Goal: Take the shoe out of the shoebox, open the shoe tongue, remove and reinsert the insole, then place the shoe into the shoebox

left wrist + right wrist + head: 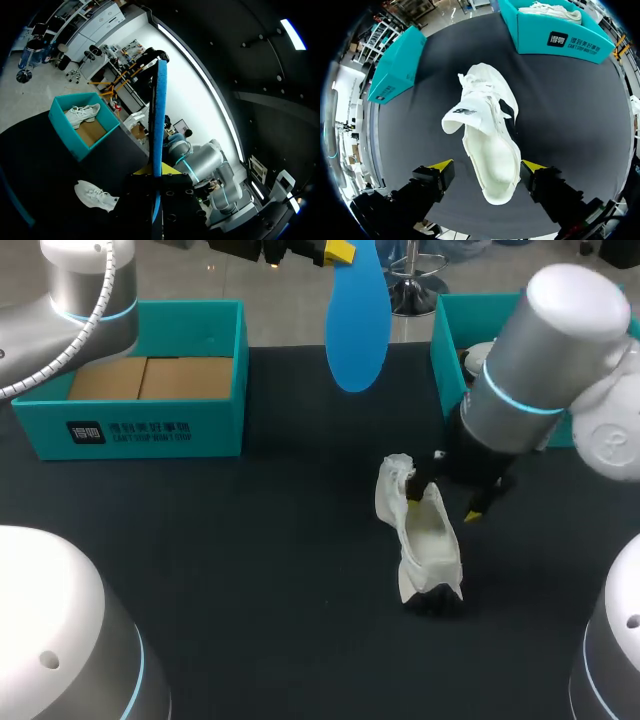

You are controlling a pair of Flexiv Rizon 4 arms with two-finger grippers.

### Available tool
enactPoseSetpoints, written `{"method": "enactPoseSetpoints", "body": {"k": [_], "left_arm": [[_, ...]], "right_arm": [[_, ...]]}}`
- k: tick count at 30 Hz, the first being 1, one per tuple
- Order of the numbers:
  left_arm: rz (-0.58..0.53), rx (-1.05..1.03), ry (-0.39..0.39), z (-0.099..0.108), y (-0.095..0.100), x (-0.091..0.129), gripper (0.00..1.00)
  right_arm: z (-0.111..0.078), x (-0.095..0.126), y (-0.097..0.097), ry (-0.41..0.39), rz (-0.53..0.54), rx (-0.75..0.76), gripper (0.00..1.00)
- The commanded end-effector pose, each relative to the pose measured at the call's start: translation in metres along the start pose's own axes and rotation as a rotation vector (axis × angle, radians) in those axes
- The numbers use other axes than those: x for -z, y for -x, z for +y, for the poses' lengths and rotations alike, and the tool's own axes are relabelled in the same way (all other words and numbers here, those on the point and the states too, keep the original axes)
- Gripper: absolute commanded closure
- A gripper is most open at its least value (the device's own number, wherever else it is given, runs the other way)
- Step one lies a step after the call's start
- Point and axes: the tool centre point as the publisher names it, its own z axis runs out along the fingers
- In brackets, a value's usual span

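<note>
While the left gripper pinches the blue insole upright, the white shoe lies on the dark table, long axis near-to-far, toe pointing away from the right gripper, whose spread fingers flank its heel without touching.

Head cam: fixed, high & behind the robot, tilted down on the black cloth-covered counter. Mid distance, most of the top is in frame, w/ the white lace-up shoe just right of ctr.

Right wrist cam: v. close, looks down along its gripper onto the same shoe.

Left wrist cam: high above the counter, facing out along the blue oval foam insole in its gripper. The shoe is small & far below.

All 3 views share the shoe & the teal cardboard shoebox at the head frame's upper right, which has a second white shoe inside.
</note>
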Motion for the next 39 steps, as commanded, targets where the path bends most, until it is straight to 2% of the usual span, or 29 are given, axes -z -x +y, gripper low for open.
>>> {"method": "enactPoseSetpoints", "body": {"k": [1, 8, 13, 17, 32, 33, 35, 39], "left_arm": [[0.001, -0.001, -0.001, 0.001, 0.001, 0.000, 1.00], [0.001, -0.001, -0.001, 0.001, 0.001, 0.000, 1.00], [0.001, -0.001, -0.001, 0.001, 0.001, 0.000, 1.00], [0.001, -0.001, -0.001, 0.001, 0.001, 0.000, 1.00], [0.001, -0.001, -0.001, 0.001, 0.001, 0.000, 1.00], [0.001, -0.001, -0.001, 0.001, 0.001, 0.000, 1.00], [0.001, -0.001, -0.001, 0.001, 0.001, 0.000, 1.00], [0.001, -0.001, -0.001, 0.001, 0.001, 0.000, 1.00]], "right_arm": [[0.007, 0.022, 0.016, -0.059, 0.143, 0.041, 0.00], [0.014, 0.035, 0.003, -0.114, 0.323, 0.146, 0.00], [0.017, 0.046, -0.017, -0.138, 0.408, 0.217, 0.00], [0.020, 0.055, -0.029, -0.115, 0.407, 0.239, 0.00], [0.020, 0.055, -0.029, -0.115, 0.407, 0.239, 0.00], [0.017, 0.054, -0.022, -0.148, 0.519, 0.183, 0.00], [0.014, 0.057, -0.014, -0.115, 0.667, 0.122, 0.00], [0.011, 0.063, -0.017, -0.067, 0.860, 0.016, 0.00]]}}
